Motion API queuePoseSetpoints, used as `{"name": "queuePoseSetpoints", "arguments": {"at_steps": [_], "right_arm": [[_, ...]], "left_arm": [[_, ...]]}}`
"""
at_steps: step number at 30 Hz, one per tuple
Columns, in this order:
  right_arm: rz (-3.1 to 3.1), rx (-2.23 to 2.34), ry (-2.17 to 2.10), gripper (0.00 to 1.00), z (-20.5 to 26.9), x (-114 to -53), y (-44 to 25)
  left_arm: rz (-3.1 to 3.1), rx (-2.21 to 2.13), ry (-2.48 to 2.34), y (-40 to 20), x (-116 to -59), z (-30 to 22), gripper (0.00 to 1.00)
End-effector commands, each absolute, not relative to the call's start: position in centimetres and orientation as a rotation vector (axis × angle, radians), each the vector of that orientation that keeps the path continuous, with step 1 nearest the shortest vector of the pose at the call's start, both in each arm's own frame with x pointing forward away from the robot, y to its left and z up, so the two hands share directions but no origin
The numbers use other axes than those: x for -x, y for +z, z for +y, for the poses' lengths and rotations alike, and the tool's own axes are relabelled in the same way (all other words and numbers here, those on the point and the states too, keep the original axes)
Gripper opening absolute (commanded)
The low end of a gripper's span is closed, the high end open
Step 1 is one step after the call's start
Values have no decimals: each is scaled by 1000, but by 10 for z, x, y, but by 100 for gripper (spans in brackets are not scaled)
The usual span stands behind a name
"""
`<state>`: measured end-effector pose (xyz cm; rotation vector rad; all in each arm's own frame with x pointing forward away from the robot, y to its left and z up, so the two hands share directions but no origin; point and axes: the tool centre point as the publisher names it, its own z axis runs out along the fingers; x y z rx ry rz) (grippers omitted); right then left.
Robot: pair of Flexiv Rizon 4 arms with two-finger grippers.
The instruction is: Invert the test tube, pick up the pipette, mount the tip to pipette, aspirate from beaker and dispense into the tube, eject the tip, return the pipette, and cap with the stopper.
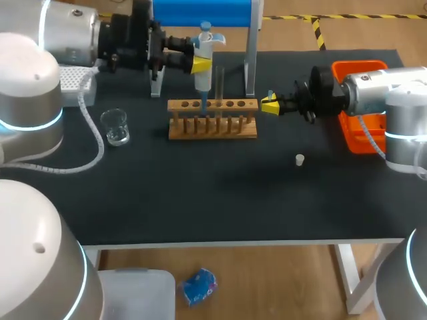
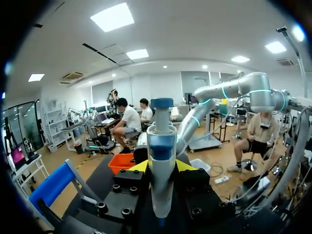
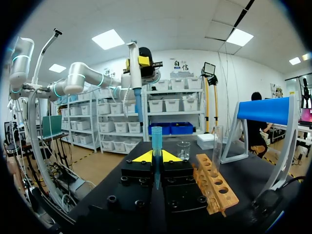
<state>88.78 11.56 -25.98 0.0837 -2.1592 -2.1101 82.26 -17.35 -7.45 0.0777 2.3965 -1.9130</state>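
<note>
white-blue pipette, blue tip, orange bin

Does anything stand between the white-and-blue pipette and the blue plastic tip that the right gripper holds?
Nothing visible does. The clear glass test tube in the wooden rack stands beside the blue plastic tip, not in between.

Your black table, as it stands:
- wooden tube rack at far centre
- glass beaker left of the rack, standing apart
- small white stopper right of centre, nearer
- orange bin at far right
- white tip box at far left
</note>
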Motion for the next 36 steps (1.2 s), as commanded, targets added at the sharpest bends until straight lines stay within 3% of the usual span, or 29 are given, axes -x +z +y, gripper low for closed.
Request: {"name": "queuePoseSetpoints", "arguments": {"at_steps": [1,29,36], "right_arm": [[-2161,-84,-2110,0,115,-887,-260],[-2161,-84,-2110,0,115,-887,-260],[-2371,-240,-1961,0,142,-888,-263]], "left_arm": [[2427,-88,-1902,-72,-831,-182,0],[2449,-68,-1909,-75,-834,-189,0],[2449,-68,-1909,-75,-834,-189,0]]}}
